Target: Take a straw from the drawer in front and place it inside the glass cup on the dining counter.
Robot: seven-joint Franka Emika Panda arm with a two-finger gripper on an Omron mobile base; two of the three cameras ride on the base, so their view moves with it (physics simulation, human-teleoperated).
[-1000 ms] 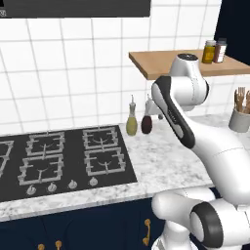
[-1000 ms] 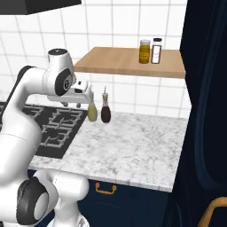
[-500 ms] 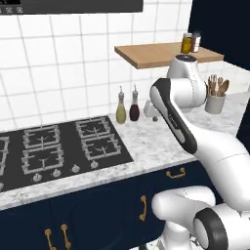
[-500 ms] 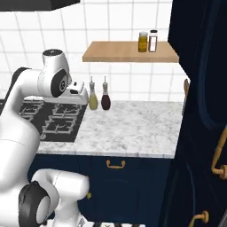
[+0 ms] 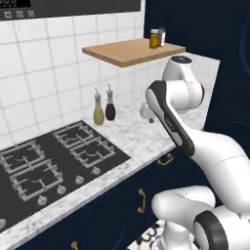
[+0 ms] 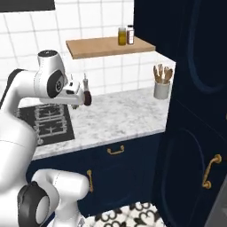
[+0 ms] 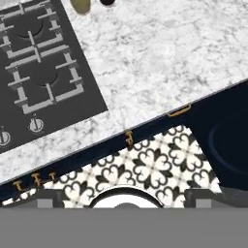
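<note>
The drawer (image 6: 126, 156) is a navy front with a small brass handle (image 6: 116, 150), shut, under the marble worktop. It also appears in the left base view as the drawer (image 5: 168, 163) and in the hand view as the drawer (image 7: 193, 114). My gripper (image 6: 78, 98) hangs in front of the worktop, above the floor, and points down. In the left base view the gripper (image 5: 146, 113) only looks to be over the worktop. The fingertips (image 7: 48, 196) stand far apart, with nothing between them. The straw is hidden. The glass cup and the dining counter are out of view.
A black stove (image 5: 53, 166) fills the worktop's left part. Two bottles (image 5: 104, 107) stand by the tiled wall. A wooden shelf (image 5: 132, 51) with jars hangs above. A white crock of utensils (image 6: 162, 86) stands beside the tall navy doors (image 6: 199, 133). Patterned floor tiles (image 7: 155, 164) lie below.
Both base views have swung with the base: stove and shelf slid left in the picture, and the tall navy cabinet came in on the right. The arm keeps its pose.
</note>
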